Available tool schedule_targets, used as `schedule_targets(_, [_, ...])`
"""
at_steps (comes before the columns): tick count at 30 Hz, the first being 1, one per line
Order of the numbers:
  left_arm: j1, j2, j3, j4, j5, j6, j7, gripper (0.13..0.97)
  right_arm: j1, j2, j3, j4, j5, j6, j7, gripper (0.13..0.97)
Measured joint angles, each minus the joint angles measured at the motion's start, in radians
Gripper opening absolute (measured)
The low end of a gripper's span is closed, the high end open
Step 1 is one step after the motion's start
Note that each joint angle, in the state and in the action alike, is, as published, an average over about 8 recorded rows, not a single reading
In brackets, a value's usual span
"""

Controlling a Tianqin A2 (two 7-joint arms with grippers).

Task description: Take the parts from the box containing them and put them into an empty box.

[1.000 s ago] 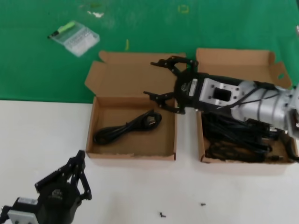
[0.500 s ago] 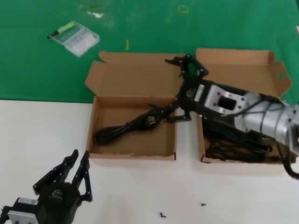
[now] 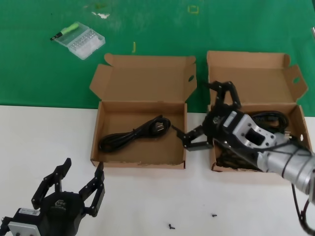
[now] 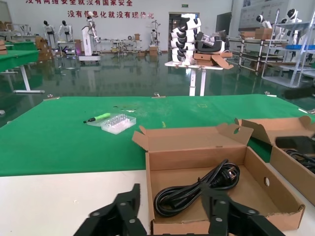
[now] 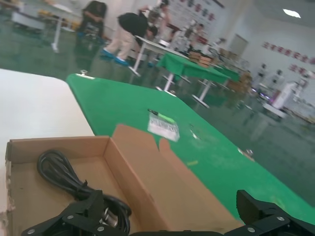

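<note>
Right gripper [image 3: 209, 115] spread wide and empty, hovering at the far-left corner of the source box [image 3: 294, 114]. Remaining cords [image 3: 268, 119] just beyond, apparently lengthwise across that box. One cord [image 3: 134, 134] already delivered, left of it. Left gripper [image 3: 66, 186] parked, spread too.

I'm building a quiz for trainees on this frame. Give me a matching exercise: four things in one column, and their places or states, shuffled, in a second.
Things:
1. Left claw
2. Right claw
3. Left carton
4. Clear plastic case

Places or states:
A. lies on the green mat
B. holds one looped power cord
C. open, low by the near table edge
D. open, between the two cartons

Pairs: 1-C, 2-D, 3-B, 4-A
</note>
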Motion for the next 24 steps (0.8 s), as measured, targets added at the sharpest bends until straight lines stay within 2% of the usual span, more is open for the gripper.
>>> schedule_targets(5, [0.000, 0.000, 0.000, 0.000, 0.000, 0.000, 0.000, 0.478, -0.079, 0.009, 0.026, 0.053, 0.017, 0.050, 0.035, 0.944])
schedule_targets(8, [0.000, 0.000, 0.000, 0.000, 0.000, 0.000, 0.000, 0.552, -0.127, 0.014, 0.041, 0.085, 0.027, 0.080, 0.056, 0.950])
schedule_targets(9, [0.000, 0.000, 0.000, 0.000, 0.000, 0.000, 0.000, 0.552, -0.143, 0.016, 0.046, 0.096, 0.031, 0.090, 0.063, 0.952])
schedule_targets(17, [0.000, 0.001, 0.000, 0.000, 0.000, 0.000, 0.000, 0.753, -0.272, 0.031, 0.088, 0.182, 0.058, 0.171, 0.120, 0.966])
schedule_targets(21, [0.000, 0.001, 0.000, 0.000, 0.000, 0.000, 0.000, 0.753, -0.337, 0.038, 0.109, 0.225, 0.072, 0.211, 0.148, 0.966])
schedule_targets(24, [0.000, 0.001, 0.000, 0.000, 0.000, 0.000, 0.000, 0.803, -0.385, 0.043, 0.125, 0.258, 0.082, 0.242, 0.169, 0.966])
